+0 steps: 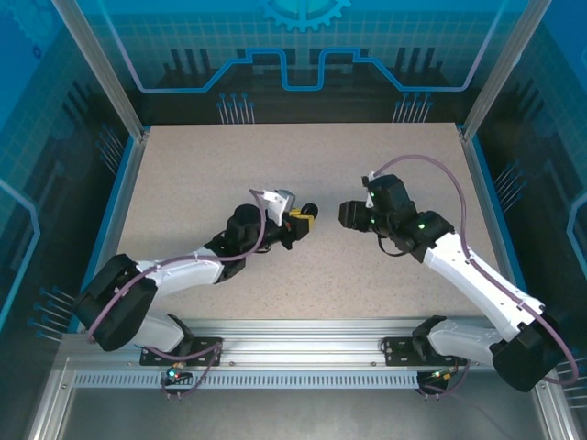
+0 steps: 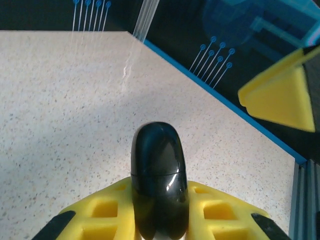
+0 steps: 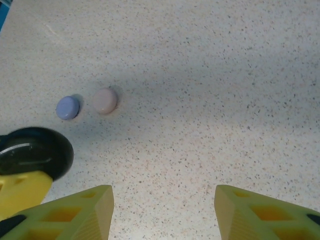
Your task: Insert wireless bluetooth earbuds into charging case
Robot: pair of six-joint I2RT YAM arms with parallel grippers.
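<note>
- Left end effector (image 2: 159,220): yellow ribbed fingers (image 2: 102,212) are pressed onto both flanks of a glossy black oval charging case (image 2: 159,170). They pinch it over the middle of the speckled beige bench (image 2: 60,100).
- Black case, condition: a fine seam runs across the body with no gap at it, so the lid reads as shut.
- Right end effector (image 3: 164,207): the yellow fingers are partly open with nothing between them. It faces the black case from near by and does not touch it.
- Lilac round case (image 3: 68,107) and pale pink round case (image 3: 105,100): these lie on the bench just beside each other, beyond the black case. Both look shut, though they are small in frame.
- Earbuds: whereabouts cannot be told. Closed shells would hide any that are stowed.
- Progress, as a judgement: three shut cases and an empty right end effector beside the held one fit a late stage, with buds seated and lids down. They fit equally a stage before any lid is opened. The pictures do not settle which, so what is left cannot be counted.
- View against view:
  - The left wrist view gives the seam and the grip on the black case.
  - The right wrist view gives the lilac and pink cases and the bare gap between its own fingers.
  - The top external view gives the layout: both arms reach inward and meet nose to nose at mid-bench, with a narrow gap between them.
</note>
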